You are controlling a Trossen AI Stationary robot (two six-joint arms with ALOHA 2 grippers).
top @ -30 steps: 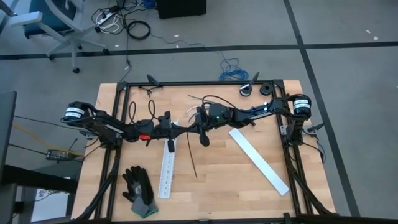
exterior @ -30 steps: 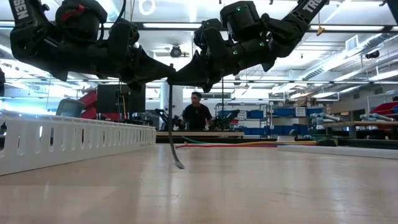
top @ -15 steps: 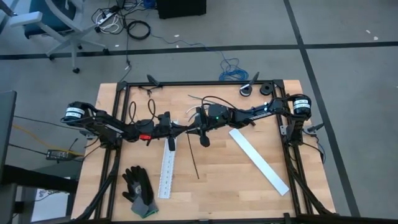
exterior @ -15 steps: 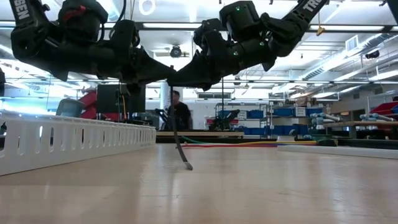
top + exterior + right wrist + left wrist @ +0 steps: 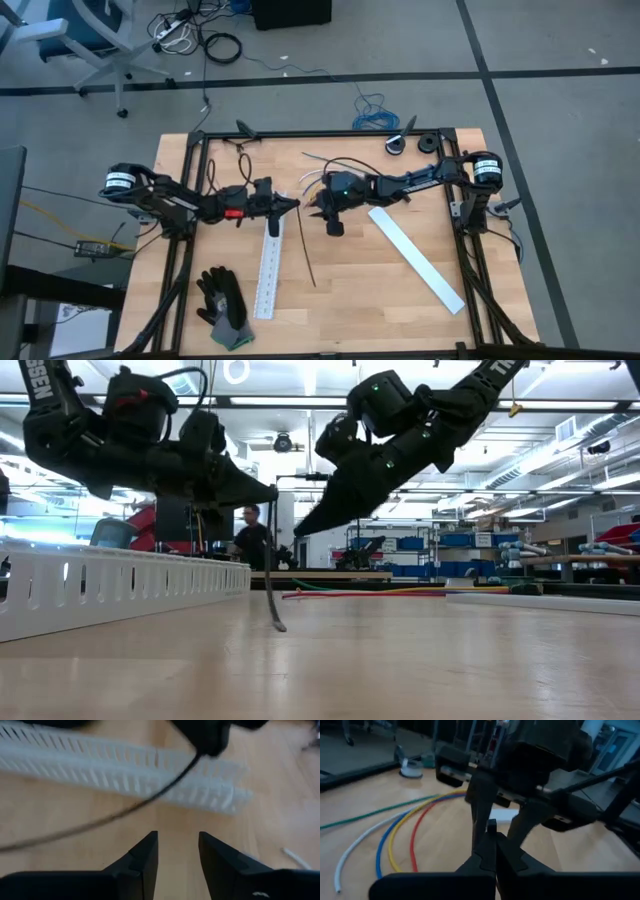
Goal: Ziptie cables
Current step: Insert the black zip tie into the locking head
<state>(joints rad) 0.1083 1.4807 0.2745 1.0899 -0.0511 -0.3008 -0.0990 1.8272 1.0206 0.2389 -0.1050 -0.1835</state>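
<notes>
Ziptie now released by right gripper: jaws parted, nothing between them in right wrist view, gripper drawn back from left gripper, where both met a second ago. Ziptie top clenched in left gripper alone, strip hung down, tip at table. Cables left lying on table beyond, unbundled. Handover judged complete; looping not begun.

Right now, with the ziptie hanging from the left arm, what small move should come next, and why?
Probably bring the left gripper toward the cables and lower it. It is shut on the ziptie, which hangs with its tip near the table. The right gripper is open, holds nothing and is apart from it, and the cables lie loose, not yet bundled.
</notes>
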